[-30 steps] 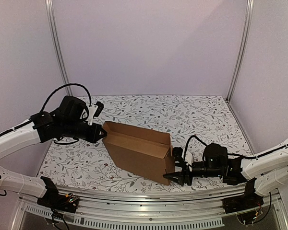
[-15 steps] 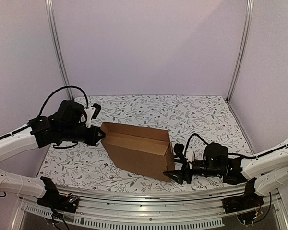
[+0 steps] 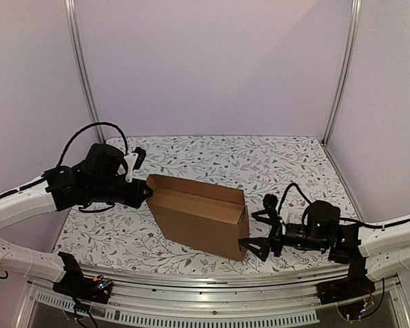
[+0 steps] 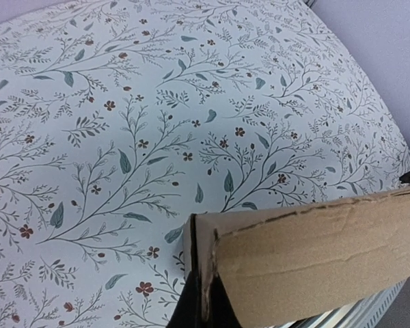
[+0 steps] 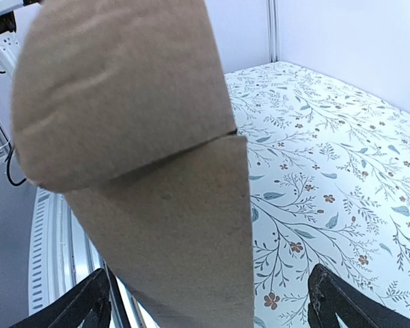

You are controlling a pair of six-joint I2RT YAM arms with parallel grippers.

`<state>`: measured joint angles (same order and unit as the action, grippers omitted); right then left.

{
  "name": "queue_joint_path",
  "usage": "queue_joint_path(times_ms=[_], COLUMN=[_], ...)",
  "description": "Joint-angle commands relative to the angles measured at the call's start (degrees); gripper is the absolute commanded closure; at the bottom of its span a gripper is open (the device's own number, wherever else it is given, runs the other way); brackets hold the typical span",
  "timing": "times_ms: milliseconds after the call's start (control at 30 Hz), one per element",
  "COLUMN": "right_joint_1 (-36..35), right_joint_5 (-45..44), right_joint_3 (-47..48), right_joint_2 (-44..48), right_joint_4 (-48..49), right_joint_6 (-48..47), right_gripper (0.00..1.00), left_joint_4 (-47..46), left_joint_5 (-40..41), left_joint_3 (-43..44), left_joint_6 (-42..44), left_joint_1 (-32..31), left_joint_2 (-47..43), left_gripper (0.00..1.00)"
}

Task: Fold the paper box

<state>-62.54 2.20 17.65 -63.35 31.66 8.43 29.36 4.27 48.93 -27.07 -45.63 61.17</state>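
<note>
The paper box [image 3: 199, 213] is a plain brown cardboard shape standing on the flowered table, its open top facing up. My left gripper [image 3: 145, 193] is shut on the box's left end, and in the left wrist view the black fingertips [image 4: 206, 301] pinch a folded corner of the box [image 4: 307, 256]. My right gripper [image 3: 257, 227] stands wide open just off the box's right end. Seen from the right wrist, the cardboard end [image 5: 150, 178] fills the space ahead between the spread fingers [image 5: 78, 311], and neither pad presses on it.
The table has a white cloth with a leaf and flower print [image 3: 273, 164]. Lilac walls and metal posts [image 3: 342, 75] close the back and sides. A metal rail [image 3: 205, 287] runs along the near edge beneath the arms.
My right gripper has spread its jaws wider and drawn back a little to the right from the box's end. My left gripper keeps its pinch, and the box has shifted only slightly.
</note>
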Motion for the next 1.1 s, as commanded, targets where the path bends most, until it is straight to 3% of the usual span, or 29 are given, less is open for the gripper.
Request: queue_joint_path(times_ms=[0,300,533,633,833,1067], right_joint_1=[0.3,0.2,0.3,0.3,0.3,0.3], right_joint_5=[0.5,-1.3,-10.6,-16.7,-20.7,-25.2], right_joint_3=[-0.3,2.4,9.6,14.6,22.0,28.9], right_joint_2=[5.9,17.1,21.6,21.6,18.5,11.8], right_joint_4=[-6.0,-20.3,-34.4,-40.6,-46.2,-50.4], right_joint_6=[1.7,4.2,8.3,10.6,11.2,11.1], right_gripper=[0.01,0.01,0.01,0.01,0.02,0.12], left_joint_4=[4.8,4.3,4.4,5.1,6.7,7.2], left_joint_5=[-0.3,1.9,5.0,7.0,11.7,14.2], left_joint_3=[-0.5,0.1,0.3,0.2,1.4,1.4], left_joint_6=[-3.2,-7.0,-12.1,-14.0,-17.1,-19.9], left_joint_1=[-1.5,-2.9,-4.6,-5.8,-7.9,-10.1], left_joint_2=[2.6,4.6,6.0,6.5,6.5,6.8], left_gripper=[1.0,1.0,1.0,1.0,1.0,0.99])
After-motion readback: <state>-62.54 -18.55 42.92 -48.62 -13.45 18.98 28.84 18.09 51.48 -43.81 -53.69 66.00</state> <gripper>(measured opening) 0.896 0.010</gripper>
